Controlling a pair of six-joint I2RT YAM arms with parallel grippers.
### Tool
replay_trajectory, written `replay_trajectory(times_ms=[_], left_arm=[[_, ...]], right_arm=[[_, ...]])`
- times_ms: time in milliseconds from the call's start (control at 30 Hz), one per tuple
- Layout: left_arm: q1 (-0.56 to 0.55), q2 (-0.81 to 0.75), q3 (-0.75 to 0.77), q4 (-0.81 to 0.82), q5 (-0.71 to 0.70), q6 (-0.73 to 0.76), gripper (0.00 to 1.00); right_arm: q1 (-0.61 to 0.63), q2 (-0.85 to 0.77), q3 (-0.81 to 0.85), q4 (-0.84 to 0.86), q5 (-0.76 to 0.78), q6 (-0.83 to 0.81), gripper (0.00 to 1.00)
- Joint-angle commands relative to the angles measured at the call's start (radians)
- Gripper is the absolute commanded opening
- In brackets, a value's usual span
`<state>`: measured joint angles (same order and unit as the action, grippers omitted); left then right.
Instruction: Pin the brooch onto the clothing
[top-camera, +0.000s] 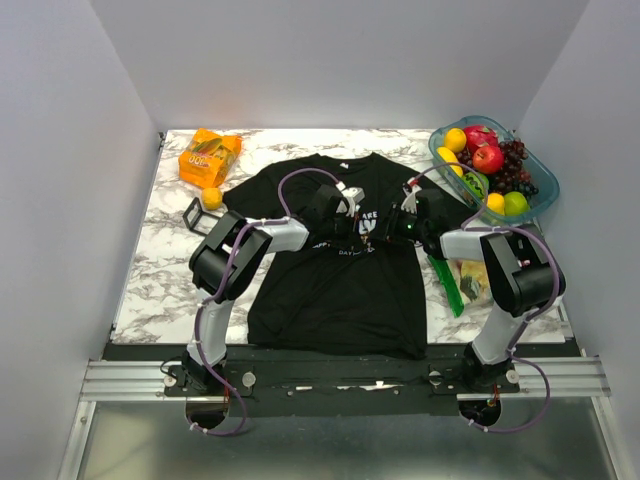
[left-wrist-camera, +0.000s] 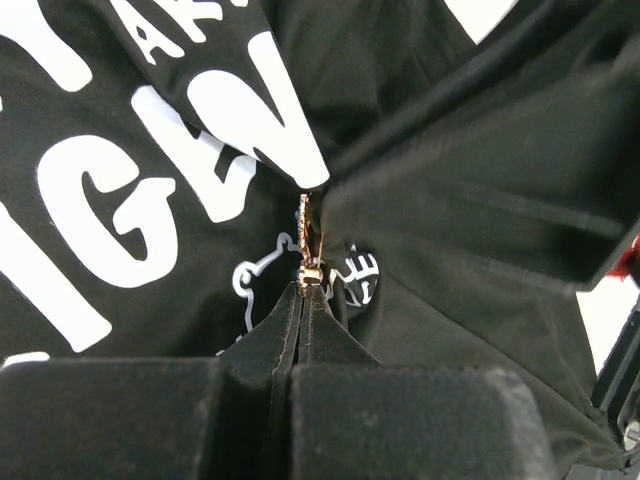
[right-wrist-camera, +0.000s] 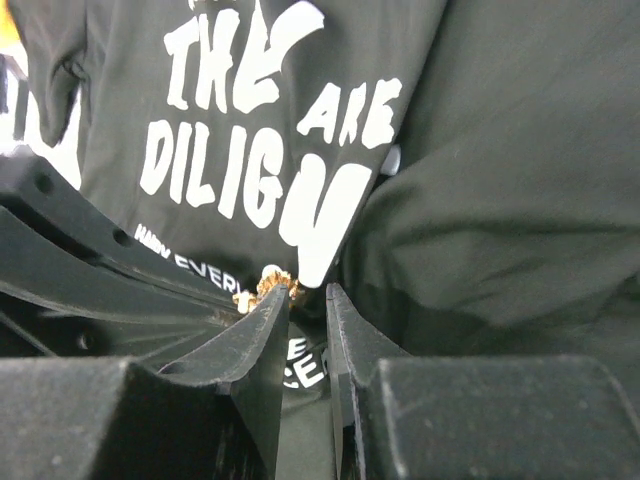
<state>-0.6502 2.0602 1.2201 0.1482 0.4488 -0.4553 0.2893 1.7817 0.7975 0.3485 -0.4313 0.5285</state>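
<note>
The clothing, a black T-shirt with white print, lies flat mid-table, and both grippers meet over its chest lettering. My left gripper is shut on the brooch, a tiny gold piece seen edge-on, its far end against a raised ridge of shirt fabric. In the right wrist view the brooch shows just left of my right gripper. That gripper's fingers stand narrowly apart with the printed shirt showing between them.
A clear basket of fruit stands at the back right. An orange packet, a small orange ball and a black wire-frame cube lie at the back left. A green-edged packet lies right of the shirt.
</note>
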Motion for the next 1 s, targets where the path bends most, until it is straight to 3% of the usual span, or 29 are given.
replay_trajectory(times_ms=[0, 267, 367, 433, 500, 567, 733, 767, 867, 967], left_arm=[[-0.006, -0.04, -0.031, -0.036, 0.008, -0.005, 0.0], [-0.005, -0.051, -0.024, -0.042, 0.01, -0.002, 0.0], [-0.005, -0.054, -0.007, -0.068, 0.008, 0.01, 0.02], [-0.005, -0.061, 0.022, -0.111, -0.002, 0.023, 0.11], [-0.005, -0.074, 0.056, -0.142, -0.024, 0.053, 0.3], [-0.003, -0.098, 0.081, -0.196, -0.051, 0.085, 0.51], [0.012, -0.156, 0.14, -0.291, -0.088, 0.113, 0.72], [0.015, -0.184, 0.144, -0.317, -0.097, 0.119, 0.82], [0.017, -0.241, 0.156, -0.398, -0.157, 0.164, 0.95], [0.027, -0.276, 0.183, -0.505, -0.243, 0.205, 0.99]], right_arm=[[0.001, -0.065, 0.02, 0.023, 0.06, -0.022, 0.3], [0.001, -0.091, 0.011, 0.007, 0.062, -0.027, 0.32], [-0.001, -0.125, 0.003, -0.016, 0.069, -0.041, 0.38], [0.001, -0.168, 0.005, -0.046, 0.097, -0.059, 0.52], [0.001, -0.203, 0.005, -0.107, 0.121, -0.091, 0.61], [-0.001, -0.267, 0.006, -0.173, 0.166, -0.123, 0.64], [0.001, -0.39, 0.015, -0.292, 0.247, -0.16, 0.71], [0.001, -0.428, 0.019, -0.322, 0.252, -0.165, 0.71], [0.001, -0.497, 0.031, -0.383, 0.261, -0.174, 0.72], [0.001, -0.531, 0.064, -0.462, 0.284, -0.183, 0.73]])
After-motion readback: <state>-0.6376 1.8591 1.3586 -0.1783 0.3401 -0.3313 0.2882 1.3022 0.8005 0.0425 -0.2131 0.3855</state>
